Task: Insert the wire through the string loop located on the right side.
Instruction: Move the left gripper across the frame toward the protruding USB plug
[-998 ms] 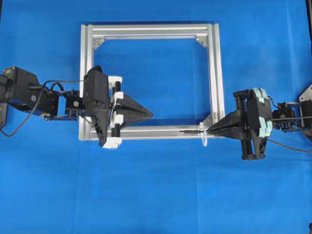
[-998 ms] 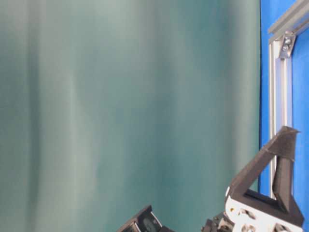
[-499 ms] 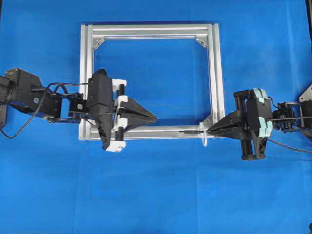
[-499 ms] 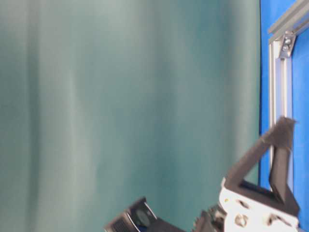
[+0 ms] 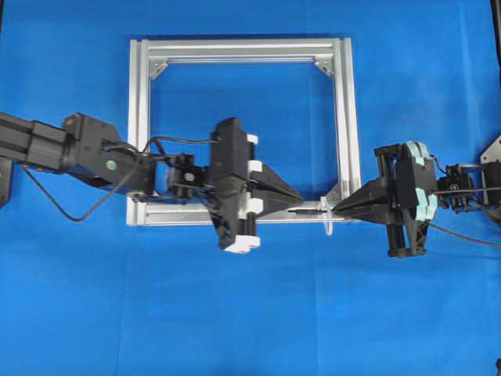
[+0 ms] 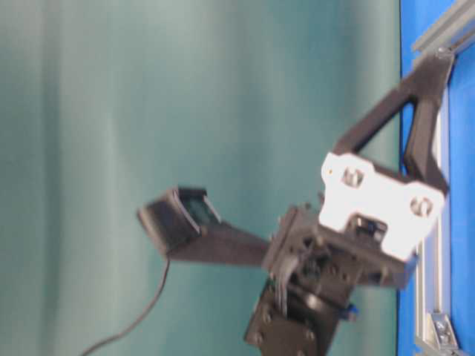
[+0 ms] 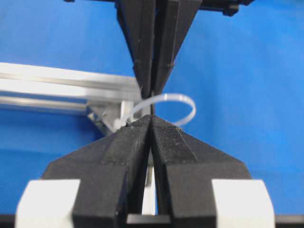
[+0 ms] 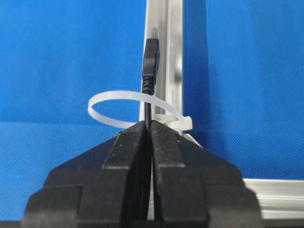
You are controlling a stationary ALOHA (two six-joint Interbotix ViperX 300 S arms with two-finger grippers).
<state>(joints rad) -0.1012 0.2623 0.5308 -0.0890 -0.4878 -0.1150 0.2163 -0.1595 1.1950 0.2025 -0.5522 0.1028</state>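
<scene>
- We held the wire [image 8: 150, 61] clamped in the right gripper [image 5: 338, 210], whose fingers [image 8: 118, 156] were closed tight on the black cable just behind the plug.
- In the right wrist view the plug end had already passed through the string loop [image 8: 114, 97], pointing toward twelve o'clock along the frame [image 8: 173, 47]; the loop ringed the cable just beyond our fingertips.
- Overhead, the loop [image 5: 328, 222] hung at the frame's [image 5: 235, 52] five o'clock corner, and the wire's tip [image 5: 301, 211] lay along the lower bar, pointing to nine o'clock.
- Our left gripper [image 5: 296, 200] sat just beside that tip, aimed at three o'clock, facing the right one across the loop.
- In the left wrist view its fingers [image 7: 123, 142] stood nearly together with a narrow slit between them; we could not tell whether they were fully clenched or whether they had the plug, which was hidden behind them, so we took them as not yet grasping it.
- We judged the threading itself done, with the handover step in hand: the left side taking the tip.
- The next move called for the left fingers to part enough to straddle the plug, close on it squarely, and only then for the right side to let go.
- A pull toward nine o'clock would then draw more cable through; dragging sideways risked snagging the loop.
</scene>
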